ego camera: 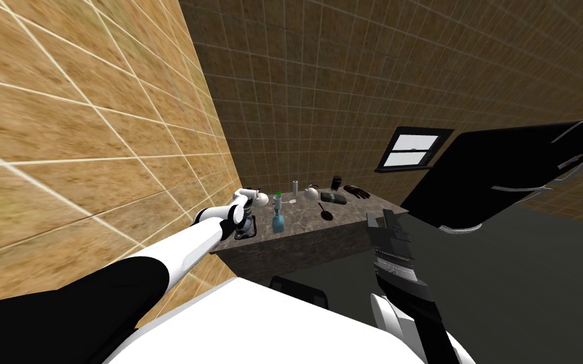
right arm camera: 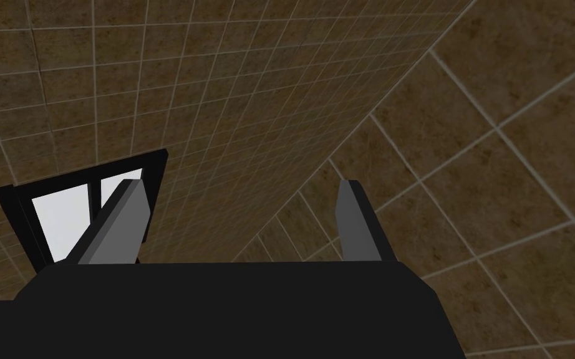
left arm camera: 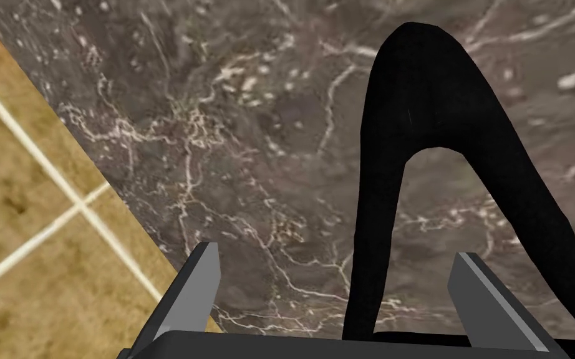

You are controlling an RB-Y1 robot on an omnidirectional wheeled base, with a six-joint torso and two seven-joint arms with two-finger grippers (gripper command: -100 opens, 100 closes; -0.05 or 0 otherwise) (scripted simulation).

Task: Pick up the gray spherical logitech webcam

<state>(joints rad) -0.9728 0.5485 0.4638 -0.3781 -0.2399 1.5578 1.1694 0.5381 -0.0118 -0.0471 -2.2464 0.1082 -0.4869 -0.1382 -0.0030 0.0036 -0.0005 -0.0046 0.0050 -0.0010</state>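
Hovering my left hand (left arm camera: 337, 250), spread and empty, over the counter (ego camera: 353, 218), astride a black loop (left arm camera: 430, 93). I take the pale ball left of centre, beside that wrist, for the webcam (ego camera: 260, 200). Next I should centre on it and close. Right hand (right arm camera: 241, 182) open, idle.

The bench (ego camera: 363, 212) meets the wall (ego camera: 94, 158) at its left end. The webcam (ego camera: 260, 200) sits near the far left corner, with an arched loop (left arm camera: 430, 93) before it by the left edge. A bottle (ego camera: 278, 221) stands at the near edge, right of the loop. Along the far edge, from left to right, stand a cylinder (ego camera: 295, 186), a round pot (ego camera: 311, 193), a cup (ego camera: 336, 182) and a glove (ego camera: 356, 191).
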